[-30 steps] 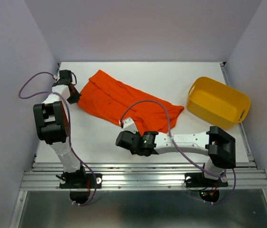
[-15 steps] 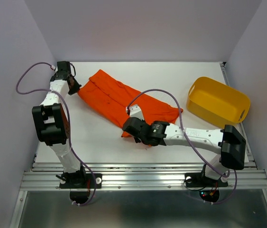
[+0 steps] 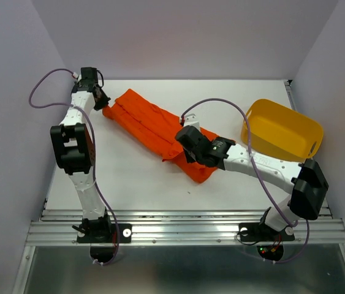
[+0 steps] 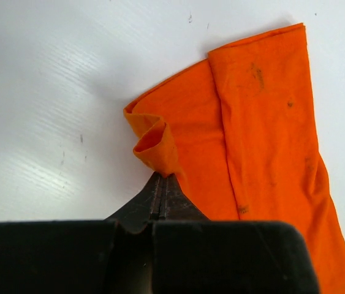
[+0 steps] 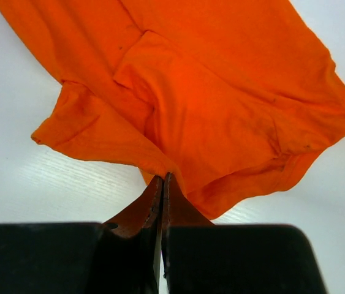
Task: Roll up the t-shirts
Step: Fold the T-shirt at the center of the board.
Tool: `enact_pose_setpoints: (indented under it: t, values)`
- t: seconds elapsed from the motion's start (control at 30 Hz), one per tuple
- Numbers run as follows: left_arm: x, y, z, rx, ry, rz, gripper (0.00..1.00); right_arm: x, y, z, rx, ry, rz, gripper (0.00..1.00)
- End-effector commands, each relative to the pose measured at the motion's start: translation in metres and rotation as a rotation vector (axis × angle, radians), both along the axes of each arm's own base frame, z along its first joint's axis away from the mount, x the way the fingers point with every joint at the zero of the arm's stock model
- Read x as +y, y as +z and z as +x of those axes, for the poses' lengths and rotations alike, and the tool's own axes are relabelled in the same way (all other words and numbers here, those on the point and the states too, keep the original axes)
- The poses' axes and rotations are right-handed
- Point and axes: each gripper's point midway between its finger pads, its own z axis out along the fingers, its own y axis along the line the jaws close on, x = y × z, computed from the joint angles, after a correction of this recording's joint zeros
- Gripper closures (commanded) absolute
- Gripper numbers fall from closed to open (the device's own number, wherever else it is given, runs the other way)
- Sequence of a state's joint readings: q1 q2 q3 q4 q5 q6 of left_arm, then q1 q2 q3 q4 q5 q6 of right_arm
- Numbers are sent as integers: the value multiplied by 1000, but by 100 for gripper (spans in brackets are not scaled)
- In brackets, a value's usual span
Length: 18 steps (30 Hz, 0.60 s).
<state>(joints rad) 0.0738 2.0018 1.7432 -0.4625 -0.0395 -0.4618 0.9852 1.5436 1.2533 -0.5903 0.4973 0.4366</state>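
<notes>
The orange-red t-shirt [image 3: 151, 125] lies folded into a long band running from the back left toward the table's middle. My left gripper [image 3: 103, 104] is shut on its far left corner; the left wrist view shows the cloth [image 4: 246, 122] curled at my closed tips [image 4: 162, 176]. My right gripper [image 3: 187, 150] is shut on a fold of the shirt's near right end, and the right wrist view shows cloth [image 5: 221, 104] pinched at the tips [image 5: 163, 176] and folded over itself.
A yellow plastic tub [image 3: 280, 131] stands at the right of the white table [image 3: 129, 184], close to my right arm's forearm. Purple cables loop above both arms. Walls close in the left, back and right sides.
My right gripper has carried the shirt's near edge back and to the right, folding it over into a narrower band. My left gripper has moved toward the back wall, holding its corner.
</notes>
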Motion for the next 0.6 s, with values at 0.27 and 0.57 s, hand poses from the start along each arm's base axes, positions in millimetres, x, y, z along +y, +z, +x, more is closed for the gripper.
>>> enact_pose_setpoints:
  t: [0.27,0.57]
  values:
    - [9,-18,2,92,40,39,100,1,30,40,-66,18,60,99]
    - [28,-21,-57,171,67,155,100,8,10,7,64,123,122,99]
